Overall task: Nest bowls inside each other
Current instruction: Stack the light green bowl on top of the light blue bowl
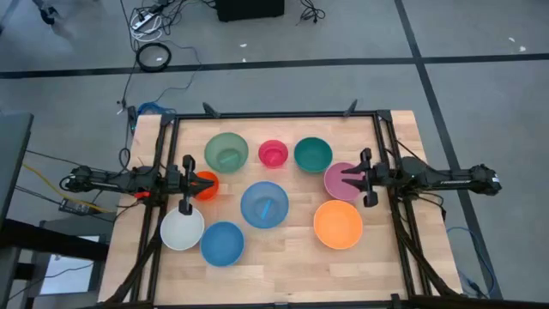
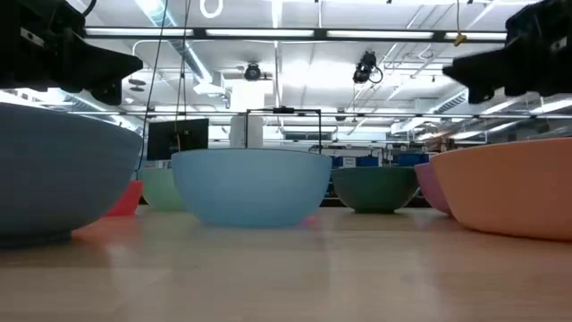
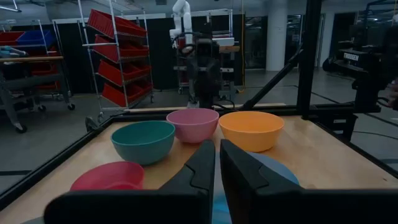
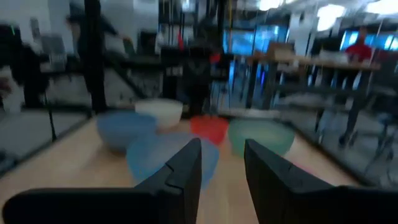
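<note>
Wooden slats form the table (image 1: pixel 283 275) we look down on, framed by a black rail and standing on a grey floor with cables (image 1: pixel 154 56) trailing beyond its far edge.

We count nine bowls spread across the top, none nested yet. Along the far row sit the green bowl (image 1: pixel 226 153), the small pink bowl (image 1: pixel 274 154) and the teal bowl (image 1: pixel 313 154), each apart from its neighbours. The light blue bowl (image 1: pixel 264 205) lies near the middle. Toward the near edge, the white bowl (image 1: pixel 182 229) and the blue bowl (image 1: pixel 222 244) sit just beside each other on the left, and the orange bowl (image 1: pixel 338 225) sits on the right. The red-orange bowl (image 1: pixel 206 184) is at the left side and the mauve bowl (image 1: pixel 340 181) at the right.

We see the left gripper (image 1: pixel 190 184) hanging over the red-orange bowl, its fingers (image 3: pixel 199 168) almost together with only a thin gap, holding nothing. The right gripper (image 1: pixel 353 178) hovers over the mauve bowl with its fingers (image 4: pixel 186 165) parted and nothing between them.

From table height, we see a bright hall with ceiling lights (image 2: pixel 277 34) behind the bowls.
</note>
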